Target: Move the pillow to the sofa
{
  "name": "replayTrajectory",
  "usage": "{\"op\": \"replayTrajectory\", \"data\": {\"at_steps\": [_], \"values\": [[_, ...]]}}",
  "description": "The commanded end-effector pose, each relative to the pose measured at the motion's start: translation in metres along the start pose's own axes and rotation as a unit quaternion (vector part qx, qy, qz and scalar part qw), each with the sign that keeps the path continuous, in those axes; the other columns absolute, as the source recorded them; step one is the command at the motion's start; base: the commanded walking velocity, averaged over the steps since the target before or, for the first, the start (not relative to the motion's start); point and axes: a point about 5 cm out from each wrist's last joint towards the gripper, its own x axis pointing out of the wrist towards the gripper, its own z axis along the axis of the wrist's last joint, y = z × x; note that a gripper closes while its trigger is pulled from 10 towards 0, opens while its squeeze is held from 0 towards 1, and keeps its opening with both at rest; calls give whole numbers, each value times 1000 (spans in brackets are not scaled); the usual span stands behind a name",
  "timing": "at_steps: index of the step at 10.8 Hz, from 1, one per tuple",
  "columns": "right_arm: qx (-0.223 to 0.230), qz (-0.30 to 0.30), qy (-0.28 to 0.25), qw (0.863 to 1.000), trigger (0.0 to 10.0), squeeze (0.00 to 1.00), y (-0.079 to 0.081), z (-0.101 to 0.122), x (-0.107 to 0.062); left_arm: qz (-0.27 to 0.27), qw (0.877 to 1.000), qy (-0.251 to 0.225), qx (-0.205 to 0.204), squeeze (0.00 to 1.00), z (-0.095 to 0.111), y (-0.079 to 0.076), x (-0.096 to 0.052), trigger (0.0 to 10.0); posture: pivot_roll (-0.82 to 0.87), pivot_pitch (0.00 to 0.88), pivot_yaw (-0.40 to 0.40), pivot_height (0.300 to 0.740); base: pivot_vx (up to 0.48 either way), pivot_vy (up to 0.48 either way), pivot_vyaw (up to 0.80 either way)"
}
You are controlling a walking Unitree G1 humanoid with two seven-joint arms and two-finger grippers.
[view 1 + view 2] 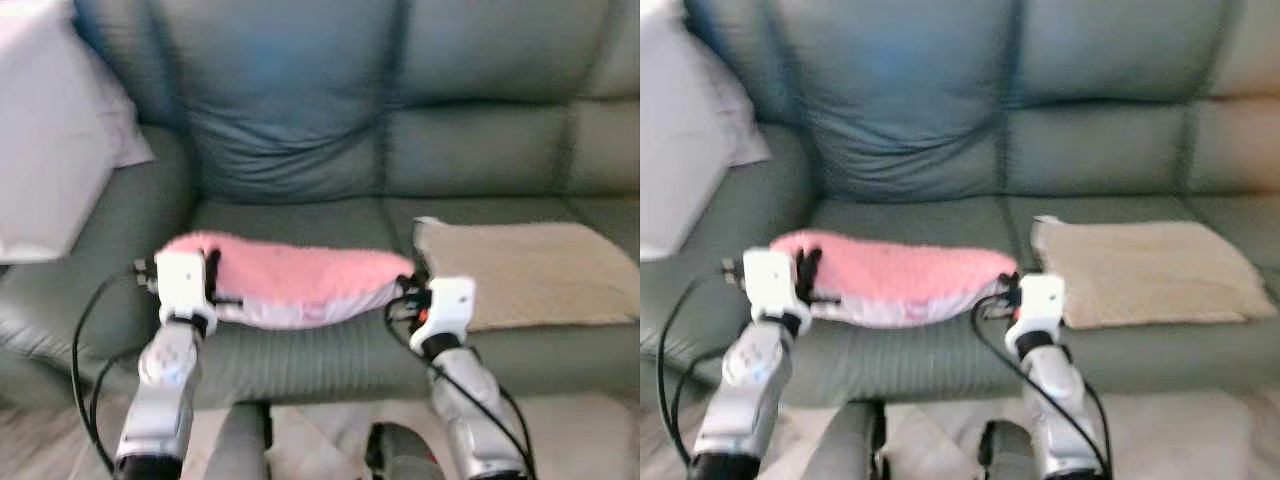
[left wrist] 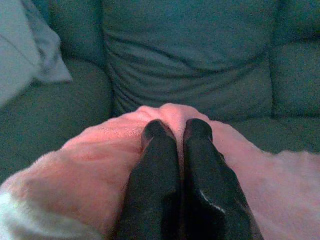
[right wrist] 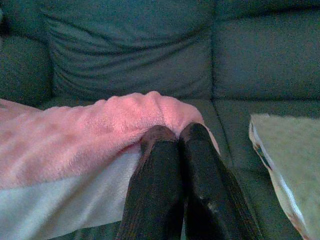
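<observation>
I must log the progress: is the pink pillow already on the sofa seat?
Not yet: the pink pillow is above the sofa seat, gripped by left gripper and right gripper.

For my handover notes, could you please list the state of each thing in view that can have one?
Pink pillow: held above the sofa seat, gripped at both ends.
Left gripper: jaws shut on the pillow's left end.
Right gripper: jaws shut on the pillow's right end.
Beige cushion: lying flat on the seat, beside the pillow.
White pillow: leaning at the sofa's left arm.
</observation>
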Motion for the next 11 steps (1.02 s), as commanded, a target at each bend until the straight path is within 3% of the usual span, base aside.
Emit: {"op": "replayTrajectory", "data": {"at_steps": [1,2,5,6,7,11], "values": [[8,-9,-16,1000,10000,0,-3,12,2,-3,1000,-25,4,0,13,4,7,10000,8,0,-28,651,0,0,0],[13,3,-17,1000,10000,0,3,19,6,6,1000,-19,-1,0,11,11,14,10000,7,13,-41,651,0,0,0],[-3,-2,-11,1000,10000,0,3,30,21,17,1000,-14,-16,0,14,11,29,10000,2,54,-47,651,0,0,0],[-19,-12,-4,1000,10000,0,-8,34,41,27,999,-20,-16,0,19,4,48,10000,4,78,-48,651,0,0,0],[-20,-24,9,999,10000,0,-15,37,47,35,999,-20,-14,0,20,5,56,10000,-2,93,-47,651,0,0,0],[-44,-53,25,997,10000,0,-32,33,54,40,999,3,-4,0,6,-2,65,10000,-29,213,-37,651,0,0,0]]}}
